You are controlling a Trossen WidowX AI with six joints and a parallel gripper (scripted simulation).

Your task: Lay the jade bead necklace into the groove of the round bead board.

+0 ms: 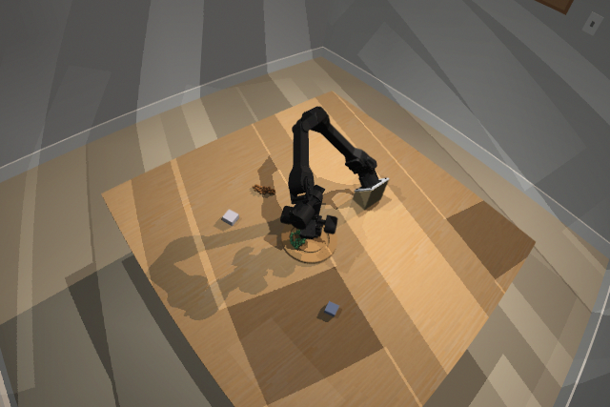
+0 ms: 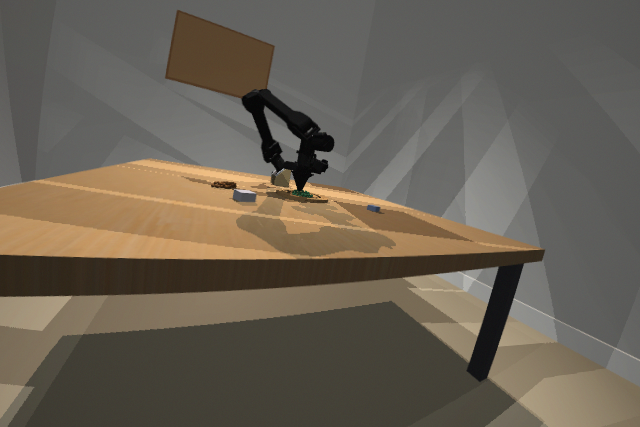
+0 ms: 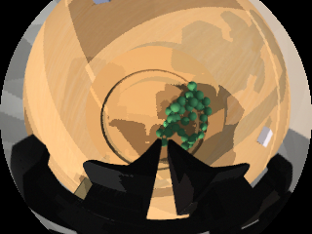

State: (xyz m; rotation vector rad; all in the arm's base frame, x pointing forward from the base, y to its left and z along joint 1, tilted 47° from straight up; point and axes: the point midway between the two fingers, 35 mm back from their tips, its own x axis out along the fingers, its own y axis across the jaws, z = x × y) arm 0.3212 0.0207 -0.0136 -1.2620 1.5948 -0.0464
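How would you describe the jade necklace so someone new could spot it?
Start at the black arm mid-table and follow it down to the gripper. Its fingertips pinch a bunched green bead necklace lying on the round board. The other bead pile is brown.

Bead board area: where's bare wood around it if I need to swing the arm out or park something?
Bare wood lies between the round bead board and the blue block, and right of the board. Another patch sits between the board and the white block. It is crowded behind the board: arm base, brown beads. The gripper pinches the jade bead necklace over the board.
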